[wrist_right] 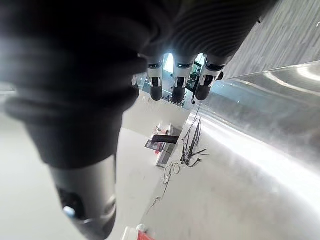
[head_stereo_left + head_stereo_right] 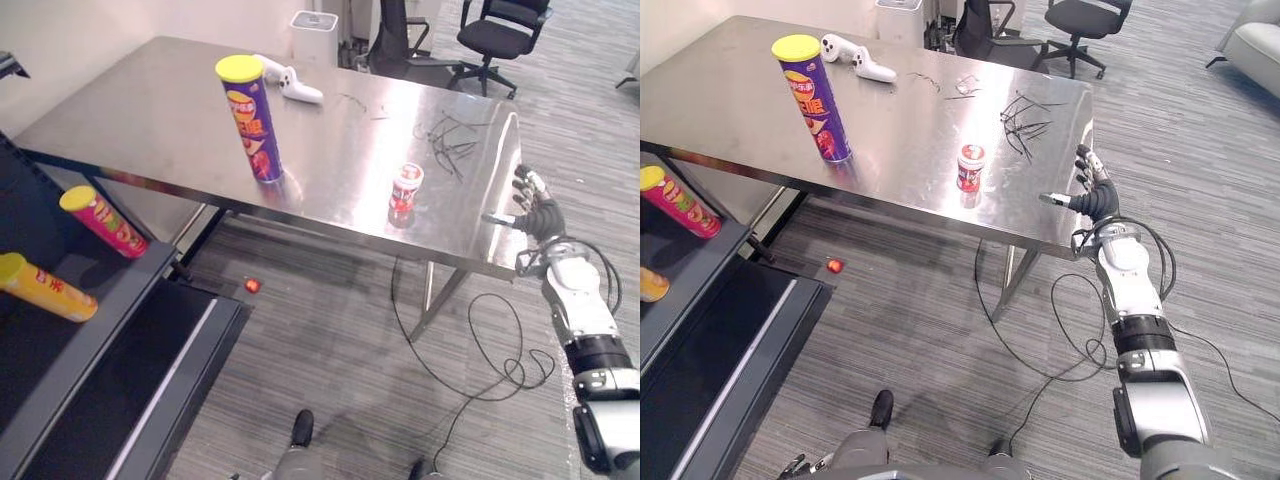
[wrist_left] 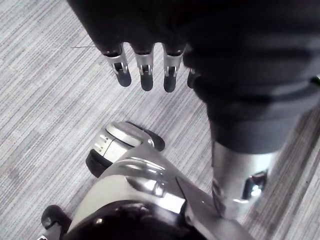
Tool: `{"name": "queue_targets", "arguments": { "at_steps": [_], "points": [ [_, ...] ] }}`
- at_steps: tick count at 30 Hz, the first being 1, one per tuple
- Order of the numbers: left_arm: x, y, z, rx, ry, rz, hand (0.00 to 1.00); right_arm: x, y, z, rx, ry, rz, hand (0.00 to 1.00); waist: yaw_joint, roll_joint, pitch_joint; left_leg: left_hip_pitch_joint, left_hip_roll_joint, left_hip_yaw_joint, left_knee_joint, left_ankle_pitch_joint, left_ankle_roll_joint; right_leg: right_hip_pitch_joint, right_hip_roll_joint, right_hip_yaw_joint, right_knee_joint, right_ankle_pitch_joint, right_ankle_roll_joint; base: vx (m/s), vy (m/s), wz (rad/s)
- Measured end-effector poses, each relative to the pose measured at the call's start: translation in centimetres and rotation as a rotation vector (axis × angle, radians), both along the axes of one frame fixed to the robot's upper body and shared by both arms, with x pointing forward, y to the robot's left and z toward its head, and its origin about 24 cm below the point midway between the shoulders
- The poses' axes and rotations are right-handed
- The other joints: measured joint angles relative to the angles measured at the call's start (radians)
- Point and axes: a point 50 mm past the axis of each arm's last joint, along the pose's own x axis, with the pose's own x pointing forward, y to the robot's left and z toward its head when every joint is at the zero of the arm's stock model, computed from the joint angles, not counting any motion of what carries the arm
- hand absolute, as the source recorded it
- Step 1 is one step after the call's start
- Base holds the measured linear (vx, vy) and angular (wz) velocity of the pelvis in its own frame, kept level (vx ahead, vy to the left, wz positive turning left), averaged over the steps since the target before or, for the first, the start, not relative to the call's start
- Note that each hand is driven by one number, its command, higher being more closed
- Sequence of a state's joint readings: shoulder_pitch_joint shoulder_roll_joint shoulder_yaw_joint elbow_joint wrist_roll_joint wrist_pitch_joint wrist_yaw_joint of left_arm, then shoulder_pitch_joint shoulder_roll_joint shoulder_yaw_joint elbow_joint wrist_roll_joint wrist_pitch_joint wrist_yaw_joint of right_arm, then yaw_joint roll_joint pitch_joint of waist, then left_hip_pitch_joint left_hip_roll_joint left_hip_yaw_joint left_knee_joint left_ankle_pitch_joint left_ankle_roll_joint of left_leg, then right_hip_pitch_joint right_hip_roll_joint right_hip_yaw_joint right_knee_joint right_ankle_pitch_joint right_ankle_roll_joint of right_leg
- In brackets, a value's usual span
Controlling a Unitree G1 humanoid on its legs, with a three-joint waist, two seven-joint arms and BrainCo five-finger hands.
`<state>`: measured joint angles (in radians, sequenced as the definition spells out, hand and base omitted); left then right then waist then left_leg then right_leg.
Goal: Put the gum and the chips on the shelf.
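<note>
On the worktop (image 2: pixel 150 110) the purple chips can (image 2: pixel 252 120) stands upright, with the gum tub (image 2: pixel 405 190) well apart from it. Right hand (image 2: pixel 1097 200) is at the worktop's edge, fingers loose, holding nothing. Left hand (image 3: pixel 145 75) hangs over the floor (image 3: pixel 40 100), fingers relaxed too.

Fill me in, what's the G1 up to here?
Nothing is in hand yet. The right hand is raised beside the right edge of the steel table, open and empty. The left hand hangs open over the floor. The purple chips can stands upright on the table and the small red gum tub sits nearer the right hand, both untouched. A pink can and a yellow can lie on the dark shelf at the robot's left.
</note>
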<state>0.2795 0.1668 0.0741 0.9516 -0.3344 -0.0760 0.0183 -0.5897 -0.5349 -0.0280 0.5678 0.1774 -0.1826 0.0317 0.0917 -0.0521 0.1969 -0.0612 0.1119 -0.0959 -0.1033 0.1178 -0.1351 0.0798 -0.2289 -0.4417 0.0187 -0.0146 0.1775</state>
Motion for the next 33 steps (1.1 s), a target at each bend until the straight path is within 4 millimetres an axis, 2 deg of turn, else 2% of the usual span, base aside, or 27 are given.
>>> {"name": "queue_targets", "arguments": {
  "at_steps": [5, 11, 13, 18, 21, 26, 33],
  "points": [
    [0.4, -0.3, 0.1, -0.01, -0.018, 0.002, 0.0, 0.6, 0.6, 1.2, -0.009, -0.031, 0.015, 0.0, 0.001, 0.014, 0.034, -0.007, -0.001, -0.017, 0.0, 0.008, 0.001, -0.002, -0.001, -0.009, 0.01, -0.006, -0.009, -0.04, -0.005, 0.06],
    [1.0, -0.4, 0.2, -0.01, -0.047, -0.009, 0.0, 0.9, 0.9, 2.3, -0.026, -0.062, 0.012, 0.0, 0.012, 0.017, 0.087, -0.025, -0.002, -0.029, 0.0, 0.014, 0.001, -0.012, -0.001, -0.019, 0.018, -0.008, -0.011, -0.03, -0.004, 0.07],
    [1.1, -0.4, 0.3, -0.01, -0.054, -0.011, 0.0, 1.0, 0.9, 2.7, -0.027, -0.07, 0.014, 0.0, 0.022, 0.018, 0.09, -0.038, -0.002, -0.03, 0.0, 0.016, 0.001, -0.025, -0.001, -0.019, 0.02, -0.008, -0.011, 0.0, 0.0, 0.0],
    [1.4, -0.5, 0.4, -0.01, -0.068, -0.023, 0.0, 1.2, 1.3, 3.2, -0.037, -0.083, 0.026, 0.0, 0.022, 0.017, 0.115, -0.054, -0.007, -0.057, 0.004, 0.025, 0.001, -0.03, -0.001, -0.018, 0.032, -0.015, -0.021, 0.02, -0.01, 0.15],
    [1.6, -0.3, 0.5, -0.002, -0.081, -0.027, 0.0, 1.4, 1.4, 4.2, -0.08, -0.097, 0.035, 0.0, 0.027, 0.016, 0.127, -0.061, -0.004, -0.061, 0.006, 0.03, 0.002, -0.05, -0.001, 0.024, 0.066, -0.024, -0.032, 0.0, 0.001, 0.1],
    [2.0, -0.1, 0.8, -0.003, -0.107, -0.023, 0.0, 1.5, 0.9, 6.4, -0.112, -0.15, 0.024, 0.0, 0.051, 0.014, 0.143, -0.065, 0.0, -0.066, 0.001, 0.034, -0.001, -0.066, -0.003, 0.044, 0.104, -0.061, -0.023, -0.06, -0.022, 0.04],
    [2.1, 0.0, 0.8, -0.015, -0.117, -0.021, 0.0, 1.8, 1.5, 7.0, -0.125, -0.163, 0.04, 0.0, 0.054, 0.013, 0.158, -0.094, 0.02, -0.083, 0.002, 0.049, -0.006, -0.103, 0.012, 0.04, 0.143, -0.072, -0.019, -0.06, -0.034, 0.04]
  ]
}}
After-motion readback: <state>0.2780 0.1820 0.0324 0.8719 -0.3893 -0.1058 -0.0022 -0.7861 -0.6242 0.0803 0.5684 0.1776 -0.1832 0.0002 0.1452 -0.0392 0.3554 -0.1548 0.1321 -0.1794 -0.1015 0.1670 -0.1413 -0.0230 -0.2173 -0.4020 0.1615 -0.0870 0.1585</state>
